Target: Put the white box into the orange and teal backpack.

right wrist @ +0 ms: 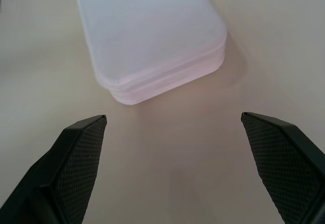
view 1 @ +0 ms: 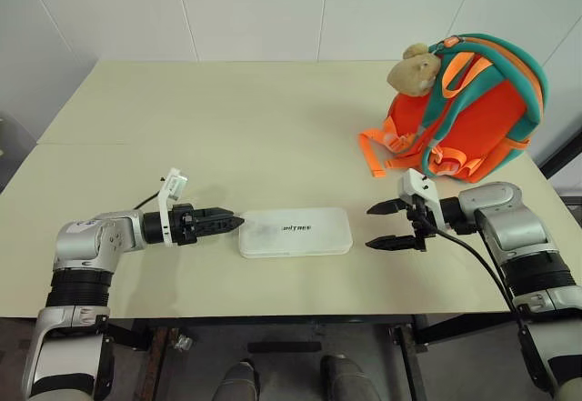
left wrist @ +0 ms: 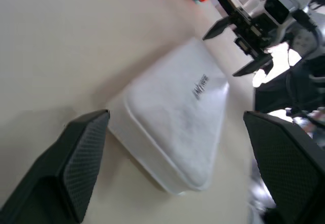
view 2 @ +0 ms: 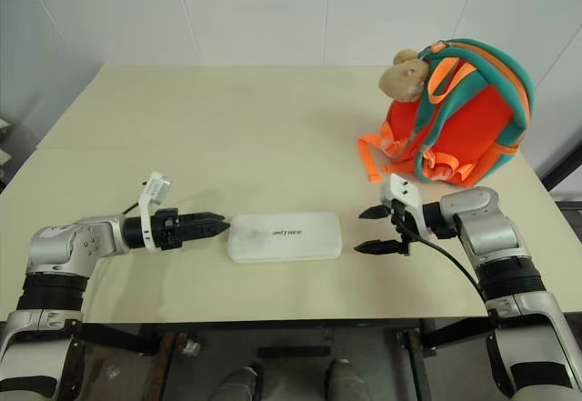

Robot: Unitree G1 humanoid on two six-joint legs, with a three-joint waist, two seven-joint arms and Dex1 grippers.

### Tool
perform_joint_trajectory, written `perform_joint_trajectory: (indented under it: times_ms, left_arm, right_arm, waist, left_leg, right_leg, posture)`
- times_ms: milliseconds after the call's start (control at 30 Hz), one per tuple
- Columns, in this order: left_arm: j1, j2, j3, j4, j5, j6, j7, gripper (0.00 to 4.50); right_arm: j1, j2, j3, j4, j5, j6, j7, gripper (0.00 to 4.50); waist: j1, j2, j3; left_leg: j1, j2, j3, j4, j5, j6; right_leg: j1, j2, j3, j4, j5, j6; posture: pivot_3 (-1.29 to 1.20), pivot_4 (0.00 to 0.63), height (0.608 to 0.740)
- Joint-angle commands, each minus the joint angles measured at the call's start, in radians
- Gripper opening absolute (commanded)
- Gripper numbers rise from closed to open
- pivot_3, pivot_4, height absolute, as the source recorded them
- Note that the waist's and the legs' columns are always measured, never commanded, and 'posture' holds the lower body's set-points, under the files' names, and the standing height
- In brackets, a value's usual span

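Note:
The white box [view 1: 296,232] lies flat on the table near its front edge, with small dark lettering on its lid. My left gripper [view 1: 235,223] points at the box's left end, open; in the left wrist view its fingers [left wrist: 84,148] stand wide apart with the box [left wrist: 175,132] ahead of them. My right gripper [view 1: 372,226] is open a short way off the box's right end, with nothing between its fingers [right wrist: 81,148]. The orange and teal backpack [view 1: 477,124] stands upright at the table's back right, a tan plush bear [view 1: 414,70] hanging at its top.
The beige table [view 1: 227,110] reaches back to a white wall. Orange webbing straps [view 1: 375,146] trail from the backpack onto the table, just behind my right gripper. A cable [view 1: 473,255] runs along my right forearm.

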Motion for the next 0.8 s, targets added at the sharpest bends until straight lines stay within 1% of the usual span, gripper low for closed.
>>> perform_joint_trajectory:
  times_ms: [33, 167, 300, 500, 567, 800]
  left_arm:
    - [-0.013, -0.006, -0.009, -0.009, -0.011, 0.083, 0.057, 4.50]
    - [-0.016, -0.034, -0.011, 0.007, -0.017, 0.128, 0.103, 4.50]
    - [-0.041, -0.089, 0.018, 0.067, -0.033, 0.163, 0.139, 4.50]
    - [-0.073, -0.111, 0.021, 0.129, -0.053, 0.229, 0.150, 4.50]
    - [-0.093, -0.111, 0.003, 0.169, -0.047, 0.244, 0.133, 4.50]
    - [-0.149, -0.143, 0.000, 0.276, -0.040, 0.235, 0.115, 4.50]
  right_arm:
    - [-0.026, 0.002, 0.010, -0.008, -0.001, 0.017, 0.018, 4.48]
    - [-0.028, 0.024, 0.020, -0.005, 0.004, 0.030, 0.013, 4.48]
    - [-0.031, 0.060, 0.028, 0.013, -0.001, 0.003, 0.000, 4.48]
    - [-0.039, 0.095, 0.029, 0.042, -0.004, -0.032, -0.007, 4.48]
    - [-0.038, 0.114, 0.029, 0.044, -0.001, -0.044, -0.014, 4.48]
    - [-0.017, 0.125, 0.031, 0.028, -0.009, -0.073, -0.024, 4.48]
  waist:
    - [0.000, 0.000, 0.000]
    - [0.002, 0.000, 0.000]
    - [0.007, 0.000, 0.000]
    - [0.012, 0.000, 0.000]
    - [0.011, 0.000, 0.000]
    - [0.013, 0.000, 0.000]
  left_leg:
    - [0.000, 0.000, 0.000, 0.000, 0.000, 0.000]
    - [0.000, 0.000, 0.000, 0.000, 0.000, -0.001]
    - [0.000, 0.000, 0.000, 0.001, 0.000, -0.001]
    - [0.000, -0.001, 0.000, 0.001, 0.001, -0.001]
    - [0.000, -0.001, 0.000, 0.002, 0.001, -0.001]
    - [0.000, -0.001, 0.000, 0.002, 0.001, -0.001]
  right_leg:
    - [0.000, 0.000, 0.000, 0.000, 0.000, 0.000]
    - [0.000, 0.000, 0.000, 0.000, 0.000, 0.000]
    - [0.000, 0.000, 0.000, 0.000, 0.000, 0.000]
    - [0.001, -0.001, 0.000, 0.000, 0.000, 0.000]
    - [0.001, -0.001, 0.000, 0.000, 0.000, 0.000]
    - [0.001, -0.001, 0.000, 0.000, 0.001, 0.001]
  posture:
    - [0.00, 0.150, 0.740]
    - [0.00, 0.150, 0.740]
    - [0.00, 0.150, 0.740]
    - [0.00, 0.150, 0.740]
    - [0.00, 0.150, 0.740]
    - [0.00, 0.150, 0.740]
